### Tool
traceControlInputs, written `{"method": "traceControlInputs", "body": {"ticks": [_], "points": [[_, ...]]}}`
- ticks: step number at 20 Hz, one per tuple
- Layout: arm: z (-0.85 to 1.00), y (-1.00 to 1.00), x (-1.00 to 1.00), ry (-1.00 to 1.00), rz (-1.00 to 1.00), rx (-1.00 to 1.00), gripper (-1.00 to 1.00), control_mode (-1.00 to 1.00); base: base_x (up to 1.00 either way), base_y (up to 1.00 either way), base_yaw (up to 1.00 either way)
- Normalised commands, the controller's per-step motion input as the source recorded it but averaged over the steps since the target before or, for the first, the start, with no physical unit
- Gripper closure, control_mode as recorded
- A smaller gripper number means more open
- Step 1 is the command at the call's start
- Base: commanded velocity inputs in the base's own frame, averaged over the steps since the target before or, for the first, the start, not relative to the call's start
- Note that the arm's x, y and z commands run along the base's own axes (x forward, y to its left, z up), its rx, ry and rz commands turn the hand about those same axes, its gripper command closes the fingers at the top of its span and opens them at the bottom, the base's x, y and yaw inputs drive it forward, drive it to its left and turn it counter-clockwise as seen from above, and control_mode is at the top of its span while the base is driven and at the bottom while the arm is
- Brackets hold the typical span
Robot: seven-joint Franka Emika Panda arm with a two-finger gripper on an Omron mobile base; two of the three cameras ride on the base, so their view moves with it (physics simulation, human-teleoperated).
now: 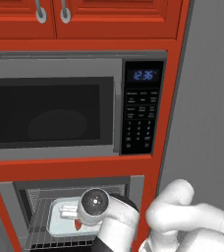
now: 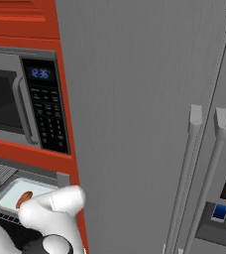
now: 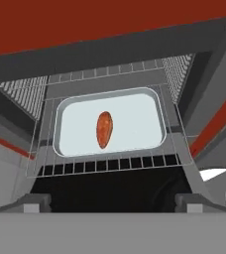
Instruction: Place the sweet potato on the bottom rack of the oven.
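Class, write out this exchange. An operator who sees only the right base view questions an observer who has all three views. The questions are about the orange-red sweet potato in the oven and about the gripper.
Operator: I see an orange shape on something pale, partly behind the arm. Is all of it on there?
Observer: Yes. In the hand view the oblong orange-red sweet potato lies wholly inside the pale rectangular tray, clear of its rim.
Operator: And the gripper, which I can't make out?
Observer: The dark two-finger gripper is open, apart from the tray, with nothing between its fingertips.
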Motion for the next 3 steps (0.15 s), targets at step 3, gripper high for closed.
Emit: {"method": "traceControlInputs", "body": {"ticks": [3], "points": [[0.67, 0.00, -0.04, 0.00, 0.06, 0.04, -1.00, -1.00, 0.00, 0.00, 0.00]]}}
